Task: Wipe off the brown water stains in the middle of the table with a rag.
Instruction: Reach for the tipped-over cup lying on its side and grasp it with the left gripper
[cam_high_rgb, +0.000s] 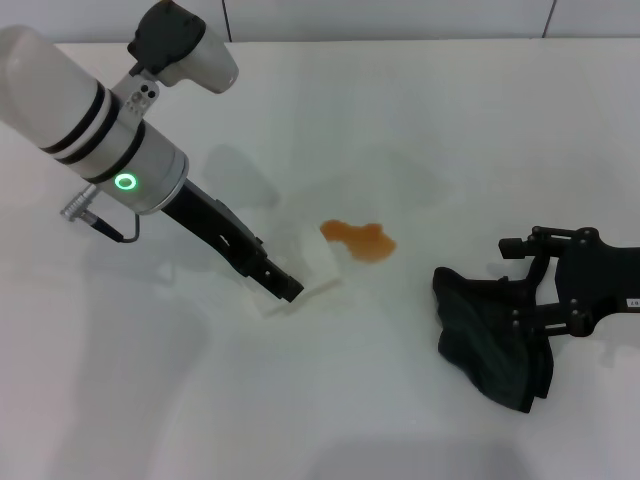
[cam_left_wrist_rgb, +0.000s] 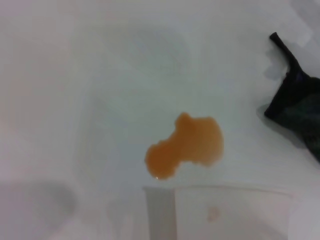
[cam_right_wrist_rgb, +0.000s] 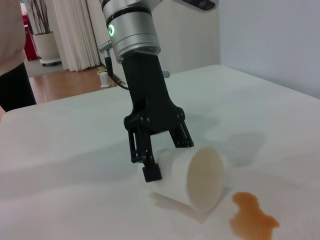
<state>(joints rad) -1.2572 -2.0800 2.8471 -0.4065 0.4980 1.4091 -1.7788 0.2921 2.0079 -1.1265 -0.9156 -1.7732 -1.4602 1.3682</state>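
In the middle of the table (cam_high_rgb: 420, 90) the stain (cam_high_rgb: 360, 240) lies whole and wet, an orange-brown blotch with no smear, so by my reading the wiping has not begun. Beside it a white cup (cam_high_rgb: 300, 270) lies tipped on its side, mouth toward the stain; the left gripper (cam_right_wrist_rgb: 162, 157) straddles the cup with its fingers spread, not visibly squeezing it. Well apart, toward the robot's right, the rag (cam_high_rgb: 490, 340) sits crumpled on the table with the right gripper (cam_high_rgb: 545, 300) at it; those fingers have not closed on the cloth. Left to do: carry the rag over and rub the stain away.
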